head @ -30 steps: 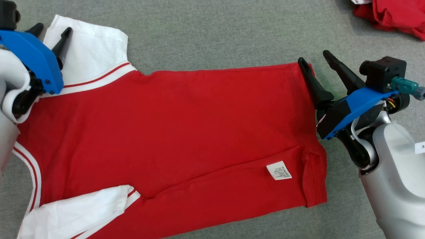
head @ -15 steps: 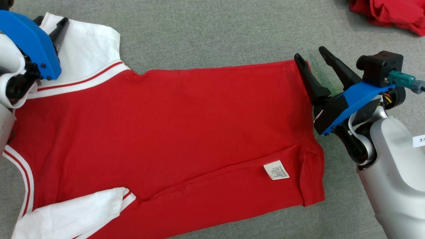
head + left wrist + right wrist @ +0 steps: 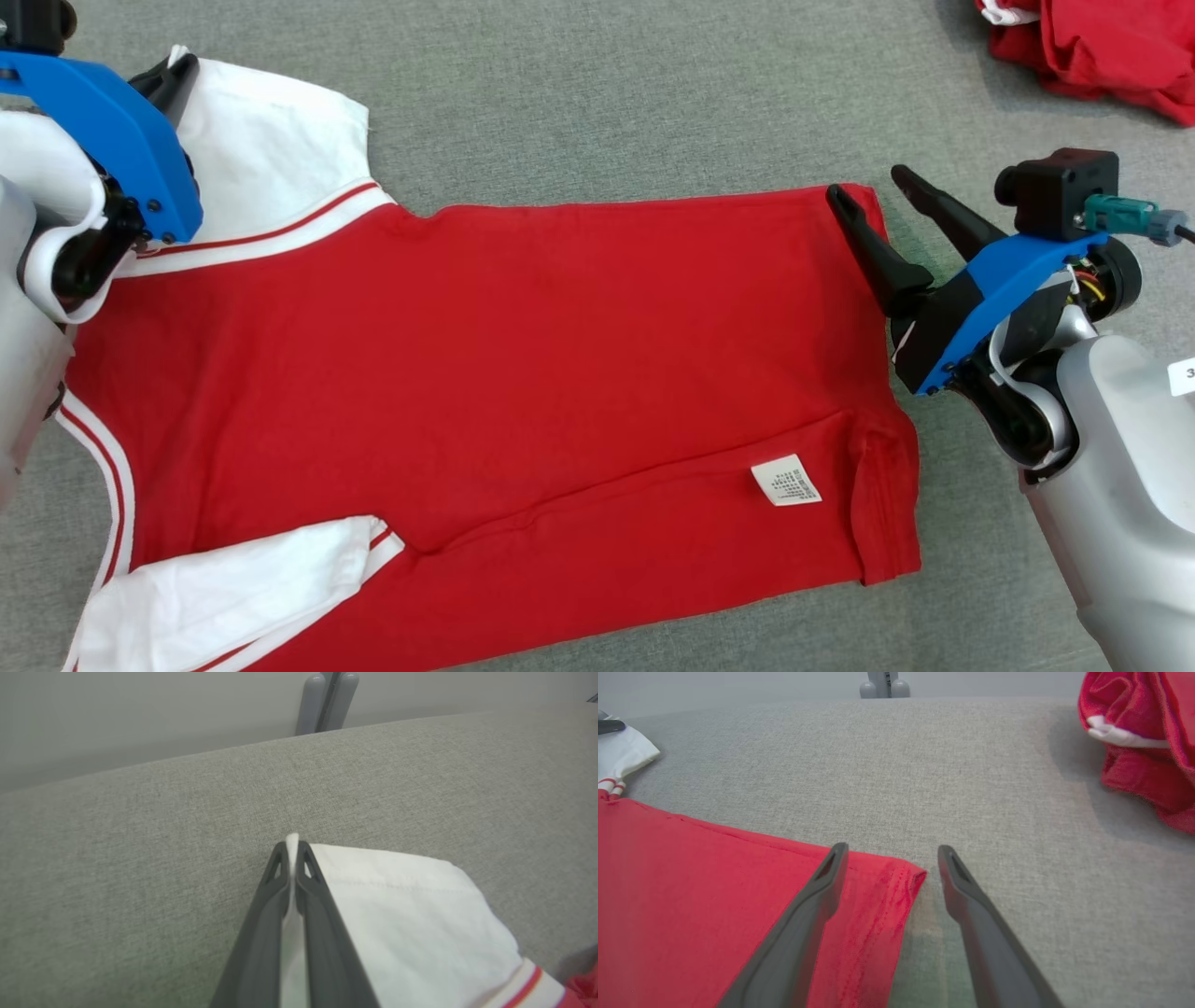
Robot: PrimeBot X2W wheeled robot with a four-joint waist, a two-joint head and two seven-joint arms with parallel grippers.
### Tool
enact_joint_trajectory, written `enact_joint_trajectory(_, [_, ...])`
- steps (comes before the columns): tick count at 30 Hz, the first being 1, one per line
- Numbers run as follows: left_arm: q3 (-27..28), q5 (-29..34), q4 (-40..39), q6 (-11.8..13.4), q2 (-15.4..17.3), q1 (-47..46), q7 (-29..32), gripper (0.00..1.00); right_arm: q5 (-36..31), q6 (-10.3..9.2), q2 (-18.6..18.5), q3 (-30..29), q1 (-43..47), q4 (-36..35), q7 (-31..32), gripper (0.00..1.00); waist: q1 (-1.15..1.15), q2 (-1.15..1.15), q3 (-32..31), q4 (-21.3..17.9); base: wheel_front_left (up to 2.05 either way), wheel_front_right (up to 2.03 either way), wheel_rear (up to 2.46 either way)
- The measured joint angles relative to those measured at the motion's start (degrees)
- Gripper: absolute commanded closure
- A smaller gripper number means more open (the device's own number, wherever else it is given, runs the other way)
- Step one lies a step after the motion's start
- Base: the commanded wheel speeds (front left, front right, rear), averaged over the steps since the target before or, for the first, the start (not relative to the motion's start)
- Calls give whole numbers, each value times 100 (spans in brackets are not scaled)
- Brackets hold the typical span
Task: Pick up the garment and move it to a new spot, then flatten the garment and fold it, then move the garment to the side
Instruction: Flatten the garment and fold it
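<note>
Firmly pinched between the closed fingers of the left gripper (image 3: 292, 847): a thin ridge of white cloth, poking up just past the dark tips. Belongs to the far sleeve (image 3: 271, 140) of the garment (image 3: 485, 373), at the far left of the grey fabric surface (image 3: 607, 84). Gathered up at the pinch, lying flat just to the right of it.

Over on the right, spread wide apart and holding nothing: the right gripper (image 3: 892, 851). One finger over the far right corner of the red hem, the other over bare grey just right of it. Hard to tell whether either touches the cloth.

Between the two grippers, laid out flat with the sleeve end to the left and the hem to the right: bright red body, short white sleeves, and a white band with a thin red stripe where each sleeve joins the red. Same striped white band along the left edge. Near sleeve (image 3: 233, 588) folded in over the red at the near left. Long shallow crease across the red from that sleeve toward the right hem. Small white care label (image 3: 786, 481) lying on the red close to the near right corner, print too small to read. Just right of the label, a strip of hem turned over on itself.

Far right, well apart from all this: a crumpled red heap (image 3: 1102, 47) with a bit of white showing.
</note>
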Motion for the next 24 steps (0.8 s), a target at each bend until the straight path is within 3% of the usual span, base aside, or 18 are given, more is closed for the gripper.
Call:
enact_joint_trajectory(8, [-248,-119,-22,0,-46,-8,-179,100,53,0,-76,62,114,89,563,0,0,0,-25,127,0,0,0])
enact_joint_trajectory(16, [-438,-248,4,0,-99,-125,-341,100,-36,0,9,51,-10,209,732,0,0,0,39,186,0,0,0])
enact_joint_trajectory(17, [-459,-253,9,0,-114,-151,-361,100,-73,0,24,63,-69,256,745,7,0,0,48,199,0,0,0])
enact_joint_trajectory(18, [-476,-271,16,0,-131,-168,-403,100,-103,0,26,91,-125,315,786,50,0,0,53,217,0,0,0])
enact_joint_trajectory(19, [-498,-299,22,0,-152,-174,-419,100,-140,-1,21,118,-172,370,829,84,0,0,55,239,0,0,0])
enact_joint_trajectory(20, [-517,-309,35,0,-165,-174,-464,100,-171,-1,21,144,-222,415,856,100,0,0,55,261,0,0,0])
enact_joint_trajectory(24, [-579,-400,71,0,-182,-176,-638,100,-212,0,56,197,-314,543,859,100,0,0,15,321,0,0,0])
